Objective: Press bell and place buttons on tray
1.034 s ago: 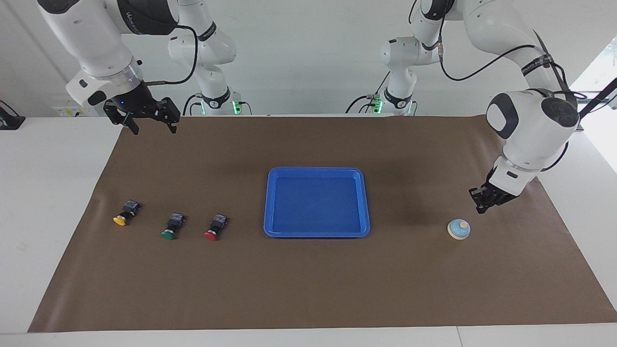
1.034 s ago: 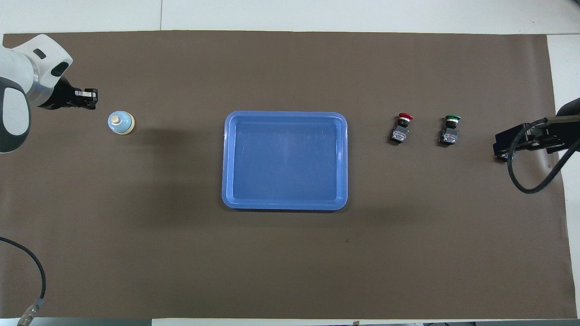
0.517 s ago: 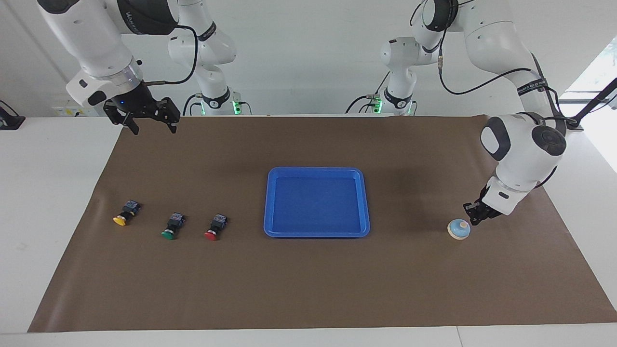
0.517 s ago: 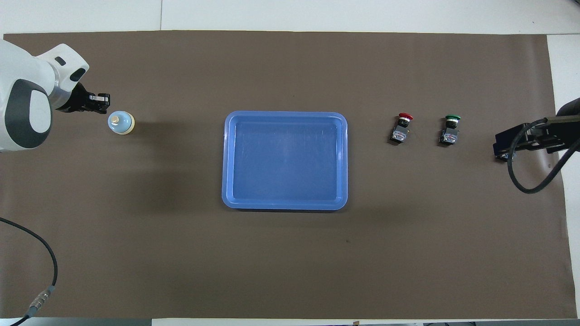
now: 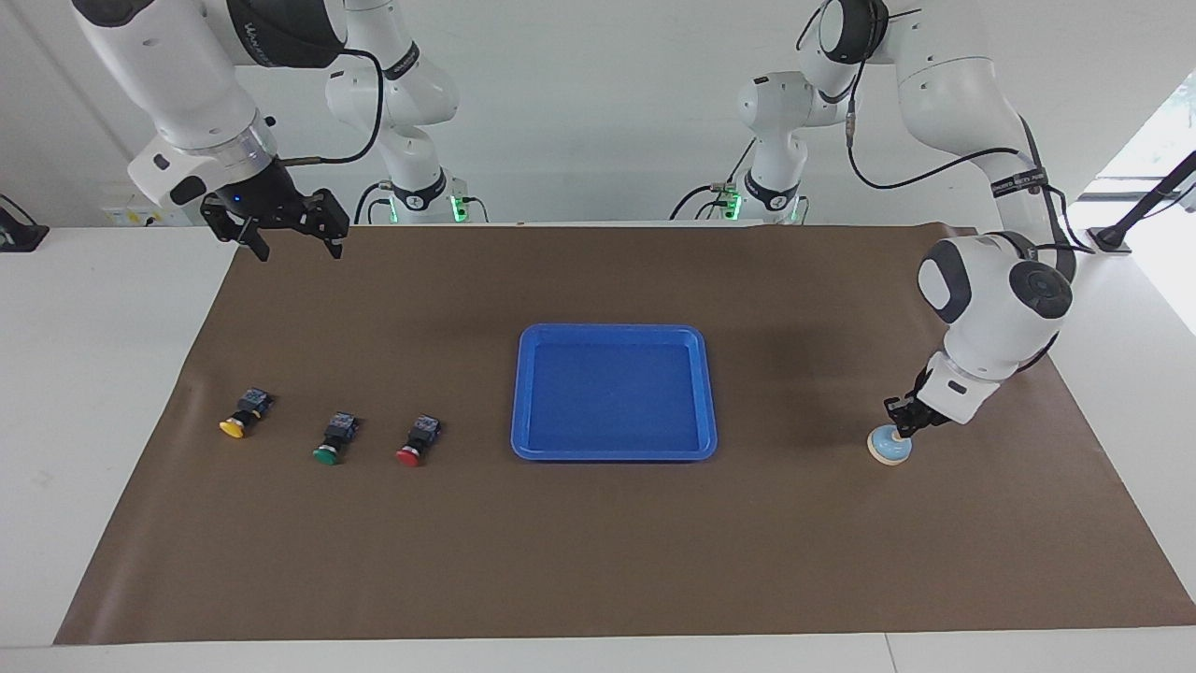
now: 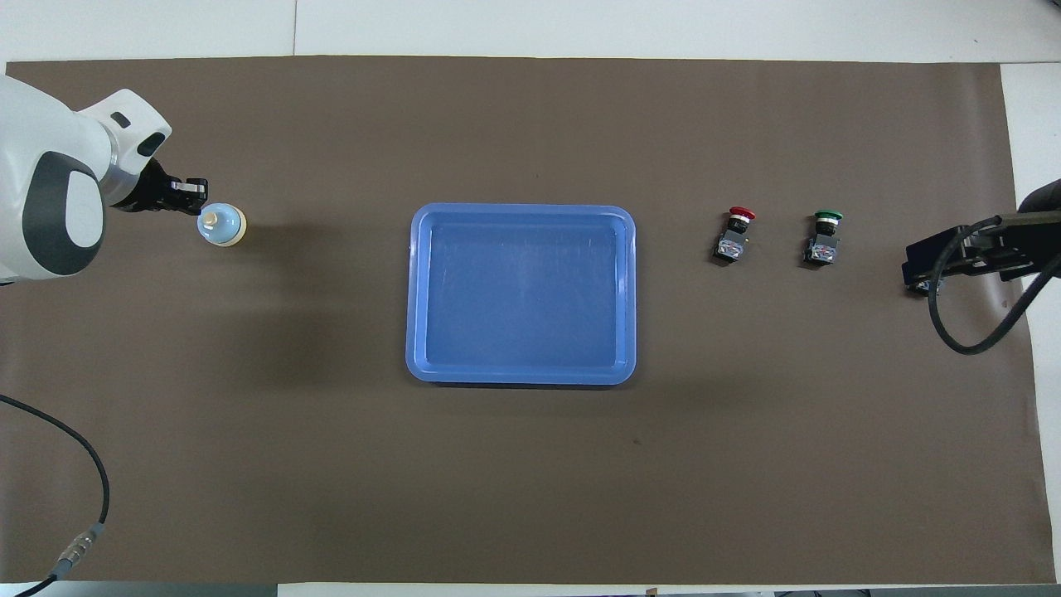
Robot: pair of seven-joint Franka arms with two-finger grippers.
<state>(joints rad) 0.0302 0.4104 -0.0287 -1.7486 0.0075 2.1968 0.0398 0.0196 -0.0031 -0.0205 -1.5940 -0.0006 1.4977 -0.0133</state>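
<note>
Touching the bell (image 5: 889,446) knob from above, left gripper (image 5: 899,421), jaws narrow together.

Nothing on my feeds reads cleanly.
I see white lettering on the dark upper link of the right arm (image 5: 254,35), cut off at the frame's edge, and I cannot make out a whole word. A black band (image 5: 1018,181) on the left arm (image 5: 962,84) carries small white print, too small for me to read.
</note>
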